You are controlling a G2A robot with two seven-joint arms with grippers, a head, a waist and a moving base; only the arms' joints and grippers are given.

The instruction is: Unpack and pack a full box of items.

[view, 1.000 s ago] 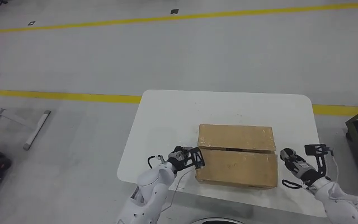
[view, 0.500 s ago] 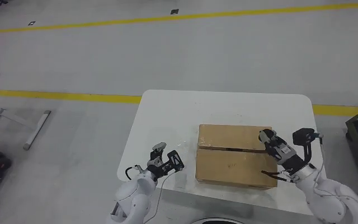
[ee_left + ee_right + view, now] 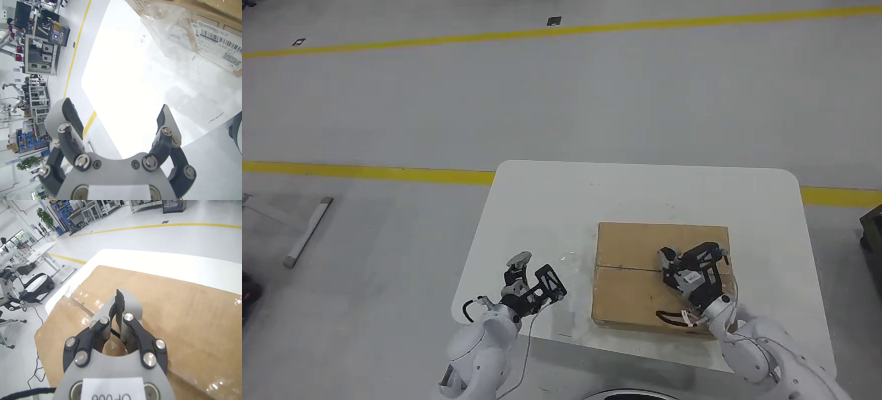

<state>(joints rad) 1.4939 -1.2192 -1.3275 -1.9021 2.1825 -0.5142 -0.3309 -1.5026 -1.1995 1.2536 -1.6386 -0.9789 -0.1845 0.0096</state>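
Observation:
A closed brown cardboard box [image 3: 642, 298] lies on the white table [image 3: 642, 190], its two top flaps meeting at a taped middle seam [image 3: 83, 311]. My right gripper [image 3: 670, 262] is shut with nothing between its fingers [image 3: 119, 303], and it hovers over the box top [image 3: 179, 313] right at the seam. My left gripper [image 3: 542, 272] stands open over bare table beside the box's left end, a short way off it. In the left wrist view the open gripper [image 3: 115, 108] faces the labelled box side [image 3: 217, 34], where a loose flap of clear tape [image 3: 166, 28] hangs.
The table's front-left corner and edge [image 3: 467, 300] lie just under my left arm. Bare tabletop runs behind the box [image 3: 642, 190] and to its left. Grey floor with yellow lines [image 3: 362, 172] surrounds the table.
My right gripper has swung from beyond the box's right end to above the seam on its top. My left gripper has backed away from the box's left end and opened.

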